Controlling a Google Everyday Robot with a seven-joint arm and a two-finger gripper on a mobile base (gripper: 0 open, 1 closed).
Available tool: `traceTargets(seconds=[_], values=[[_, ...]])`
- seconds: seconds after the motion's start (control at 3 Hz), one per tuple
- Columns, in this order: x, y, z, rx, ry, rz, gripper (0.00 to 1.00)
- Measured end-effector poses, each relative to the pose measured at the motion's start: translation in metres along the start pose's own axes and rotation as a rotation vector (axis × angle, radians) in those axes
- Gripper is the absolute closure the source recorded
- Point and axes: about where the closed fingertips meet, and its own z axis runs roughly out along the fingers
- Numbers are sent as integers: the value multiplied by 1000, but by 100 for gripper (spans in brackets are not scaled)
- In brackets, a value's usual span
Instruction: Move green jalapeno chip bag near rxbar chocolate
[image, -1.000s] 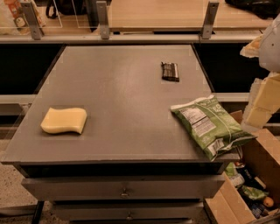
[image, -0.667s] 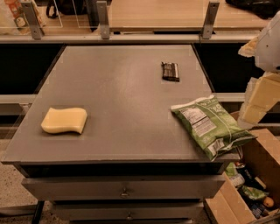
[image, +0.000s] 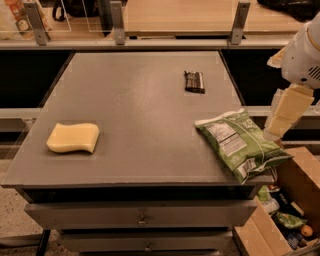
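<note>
The green jalapeno chip bag (image: 240, 143) lies flat at the table's front right corner, its white nutrition panel facing up, and it hangs slightly over the edge. The rxbar chocolate (image: 194, 81), a small dark bar, lies further back on the table's right side, well apart from the bag. My gripper (image: 274, 131) hangs from the white arm (image: 302, 55) at the right edge of the view. It is just right of the bag's far end and a little above table height. It holds nothing that I can see.
A yellow sponge (image: 73, 138) lies at the front left of the grey table (image: 130, 105). An open cardboard box (image: 287, 215) with small packets stands on the floor at the lower right. A shelf rail with posts (image: 118, 22) runs behind the table.
The arm and gripper have shifted slightly left, closer to the chip bag's right end. The bag, bar and sponge have not moved.
</note>
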Motion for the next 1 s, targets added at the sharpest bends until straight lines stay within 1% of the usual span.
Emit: traceTargets(seconds=[0.67,1.0], values=[[21,-12,15,14,-20,47,0],[34,-9,18,-2,-1,52,0]])
